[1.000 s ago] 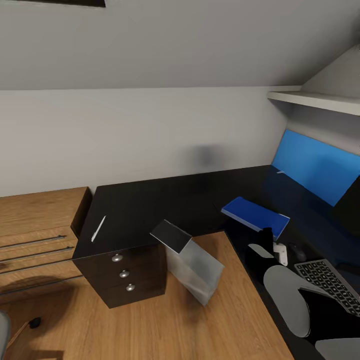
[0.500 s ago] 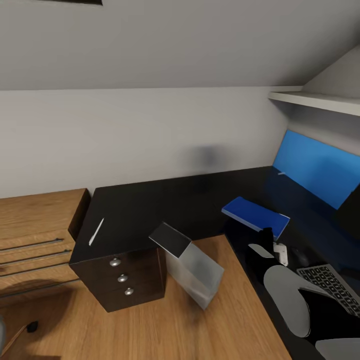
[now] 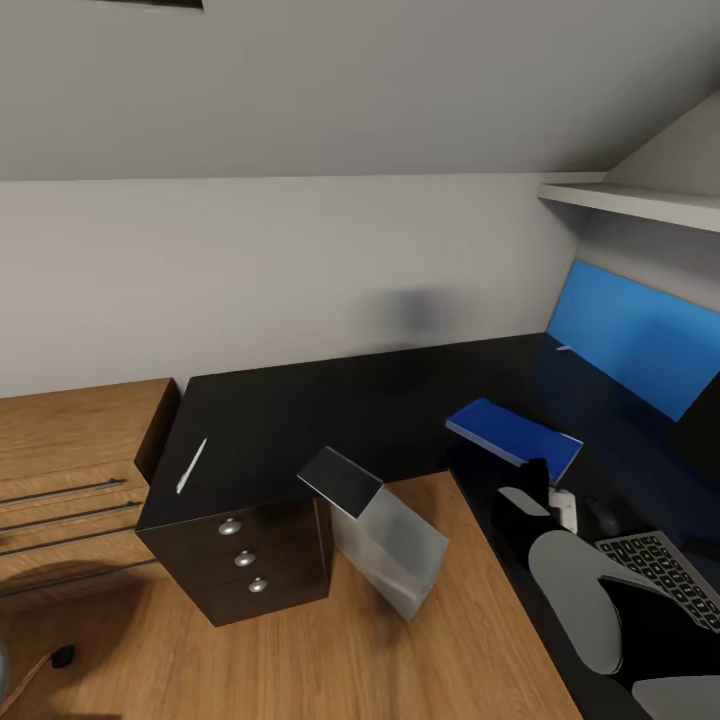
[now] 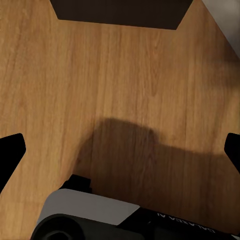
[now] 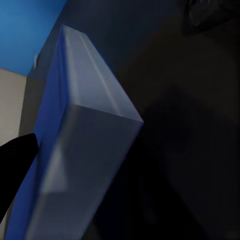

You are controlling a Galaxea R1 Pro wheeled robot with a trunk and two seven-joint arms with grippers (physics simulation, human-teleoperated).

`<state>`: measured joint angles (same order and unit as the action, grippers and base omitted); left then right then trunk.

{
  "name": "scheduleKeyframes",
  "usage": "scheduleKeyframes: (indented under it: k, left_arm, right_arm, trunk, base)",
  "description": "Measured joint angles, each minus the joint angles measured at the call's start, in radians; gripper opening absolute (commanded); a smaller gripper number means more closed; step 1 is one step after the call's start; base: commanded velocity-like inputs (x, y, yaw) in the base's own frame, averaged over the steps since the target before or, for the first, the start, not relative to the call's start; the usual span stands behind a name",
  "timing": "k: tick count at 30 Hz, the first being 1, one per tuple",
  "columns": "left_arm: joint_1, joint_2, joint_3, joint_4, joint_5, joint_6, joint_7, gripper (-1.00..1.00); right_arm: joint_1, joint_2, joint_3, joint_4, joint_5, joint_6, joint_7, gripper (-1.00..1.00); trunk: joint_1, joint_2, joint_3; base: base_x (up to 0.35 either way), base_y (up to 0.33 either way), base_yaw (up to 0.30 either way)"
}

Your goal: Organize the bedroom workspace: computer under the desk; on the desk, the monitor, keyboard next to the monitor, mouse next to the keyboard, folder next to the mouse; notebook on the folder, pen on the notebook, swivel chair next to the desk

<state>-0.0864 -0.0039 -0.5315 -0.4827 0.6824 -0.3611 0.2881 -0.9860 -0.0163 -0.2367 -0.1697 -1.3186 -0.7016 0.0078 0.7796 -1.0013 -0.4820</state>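
Your robot's right arm [image 3: 575, 590] shows smooth pale-grey rounded shells over glossy black joints, ending in a black gripper [image 3: 535, 478] beside a small white fitting. In your left wrist view there's a grey-and-black rounded housing [image 4: 87, 217] with faint pale lettering, and black fingertips [image 4: 10, 155] at the edges.

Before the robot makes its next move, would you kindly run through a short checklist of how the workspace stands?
1. Flat bright-blue folder lies on the long black L-shaped desk: cannot tell; the right gripper is at its near edge.
2. Slim keyboard with dark grey keys is on the desk: ok.
3. Thin white pen stacked on the notebook: not ok; it lies alone on the desk's far end above the drawers.
4. Light-grey box-shaped computer tower stands upright under the desk: not ok; it is tilted on the wooden floor.
5. Right gripper holds something: cannot tell.
6. Left gripper free: ok, fingers apart over the floor.
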Motion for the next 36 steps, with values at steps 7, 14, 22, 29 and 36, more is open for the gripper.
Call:
scheduleKeyframes:
  k: [7,14,22,29,36]
  left_arm:
    - [0.000,0.000,0.000,0.000,0.000,0.001,0.000,1.00]
    - [0.000,0.000,0.000,0.000,0.000,0.000,0.000,1.00]
    - [0.000,0.000,0.000,0.000,0.000,0.000,0.000,1.00]
    - [0.000,0.000,0.000,0.000,0.000,-0.001,0.000,1.00]
    - [0.000,0.000,0.000,0.000,0.000,-0.001,0.000,1.00]
  right_arm:
    - [0.000,-0.006,0.001,0.000,-0.001,0.000,-0.004,-1.00]
    - [0.000,-0.007,0.001,0.000,-0.001,0.000,-0.004,-1.00]
    - [0.000,-0.009,0.000,-0.001,-0.001,0.000,-0.004,-1.00]
    - [0.000,-0.024,-0.001,0.000,-0.001,-0.001,-0.004,-1.00]
    - [0.000,-0.025,-0.001,0.000,-0.002,-0.002,-0.005,-1.00]
  trunk:
    - [0.000,0.000,0.000]
    - [0.000,0.000,0.000]
    - [0.000,0.000,0.000]
    - [0.000,0.000,0.000]
    - [0.000,0.000,0.000]
  base:
    - [0.000,0.000,0.000]
    - [0.000,0.000,0.000]
    - [0.000,0.000,0.000]
    - [0.000,0.000,0.000]
    - [0.000,0.000,0.000]
